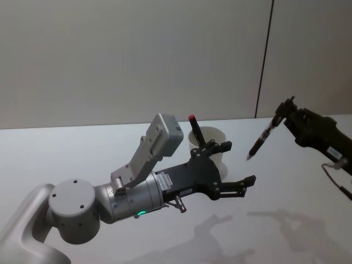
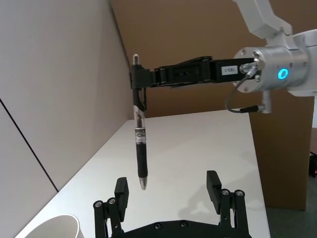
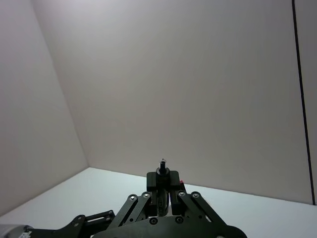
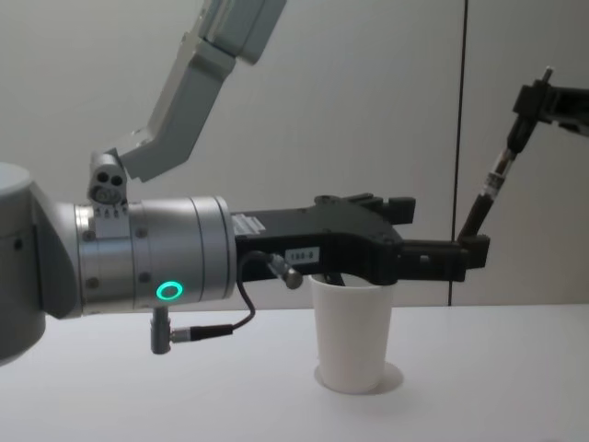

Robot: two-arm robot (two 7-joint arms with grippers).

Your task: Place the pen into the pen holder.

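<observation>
Pale walls back a white desk [image 1: 82, 154]. Right gripper [image 1: 281, 113] pinches the pen [image 1: 260, 140] by its top, tip hanging slanted in the air, well right of the pen holder [image 4: 352, 331]. Left gripper [image 1: 235, 165], jaws spread and empty, hovers beside the cup's rim. Risk: the tilted pen could clip the rim or those jaws, tipping the light cup, which already holds a red-capped pen [image 1: 194, 127].

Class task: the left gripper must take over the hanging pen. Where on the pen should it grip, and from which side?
Grip the black lower barrel of the pen, below the right gripper that clamps its top. Approach from the left with the left gripper, fingers open; the pen hangs tip down, leaving that barrel free.
</observation>
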